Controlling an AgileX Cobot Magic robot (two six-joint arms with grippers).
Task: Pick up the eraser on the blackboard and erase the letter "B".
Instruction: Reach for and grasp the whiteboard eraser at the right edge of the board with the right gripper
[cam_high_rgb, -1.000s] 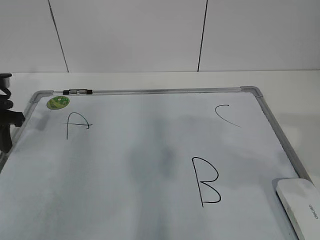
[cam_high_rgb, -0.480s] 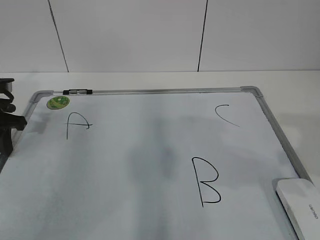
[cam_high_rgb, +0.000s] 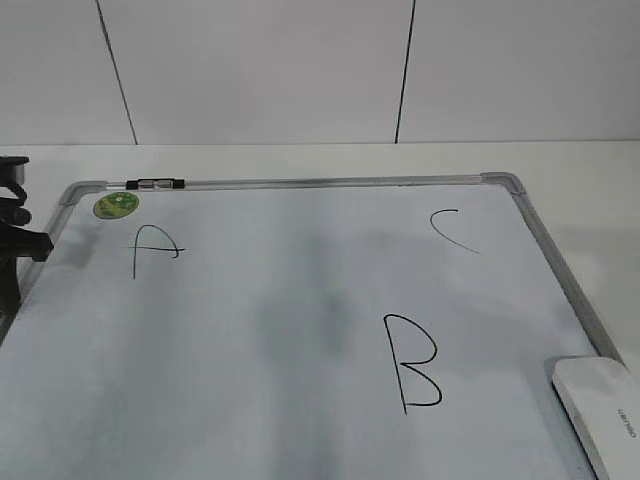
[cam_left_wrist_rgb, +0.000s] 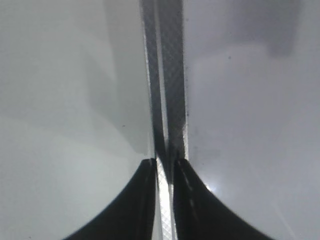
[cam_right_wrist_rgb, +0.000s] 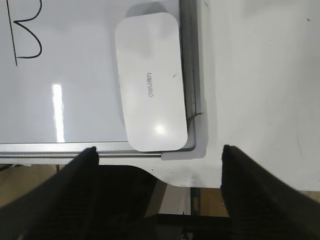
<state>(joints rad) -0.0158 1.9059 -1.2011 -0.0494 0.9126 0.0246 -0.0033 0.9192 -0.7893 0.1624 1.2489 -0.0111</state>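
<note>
White table (cam_high_rgb: 600, 165), blackboard (cam_high_rgb: 250, 330), eraser (cam_right_wrist_rgb: 151, 82) at corner, right hand (cam_right_wrist_rgb: 157, 165) spread empty, left hand (cam_left_wrist_rgb: 164, 167) nearly closed.

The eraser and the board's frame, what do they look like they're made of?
The eraser looks like smooth white moulded plastic: rounded corners, a soft glare spot, small grey printed lettering. Its underside is hidden. The blackboard has a glossy white writing surface that reflects the lights. Its frame looks like brushed silver-grey metal, perhaps aluminium, with a corner piece that seems to be grey plastic.
</note>
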